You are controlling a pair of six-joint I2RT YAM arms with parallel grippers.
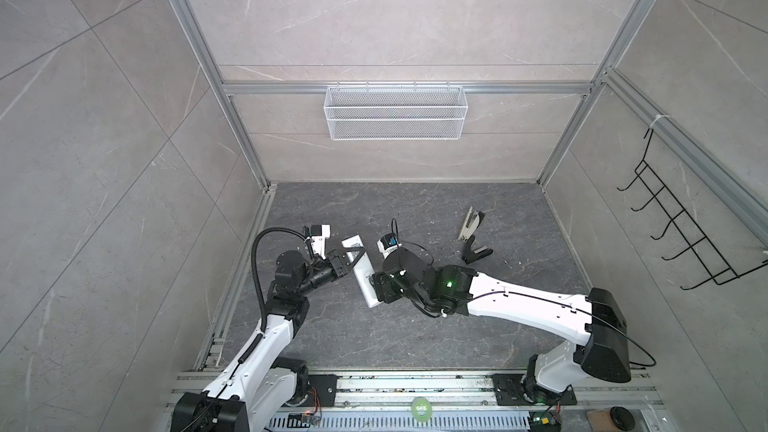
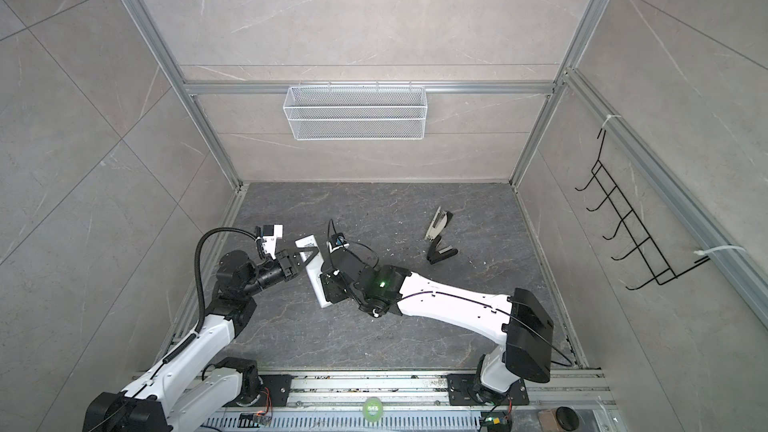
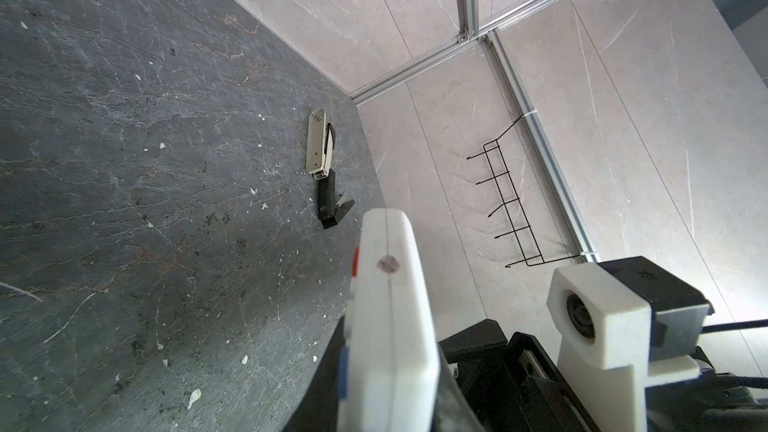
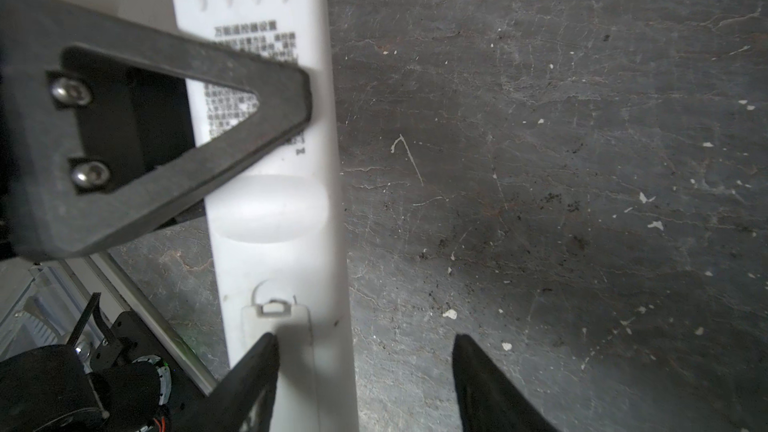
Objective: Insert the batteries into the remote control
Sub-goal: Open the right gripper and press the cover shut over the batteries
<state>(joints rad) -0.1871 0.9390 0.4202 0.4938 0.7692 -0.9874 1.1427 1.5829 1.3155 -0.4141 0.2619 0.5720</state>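
Both top views are evenly, softly lit; the pale wall tiles (image 1: 395, 14) are bright, the dark table (image 1: 415, 338) dimmer, shadows faint; the frame rails (image 1: 198, 56) run straight, with no clear lens distortion; a green light (image 1: 448, 284) glows right of centre. In the left wrist view the remote control (image 3: 390, 326) is close, blurred, almost blown white; in the right wrist view the right gripper (image 4: 363, 338) is out of focus, the table behind it sharp.

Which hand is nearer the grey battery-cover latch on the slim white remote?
Right hand: one fingertip beside the latch. Left hand clamps the remote farther along, over its printed label.
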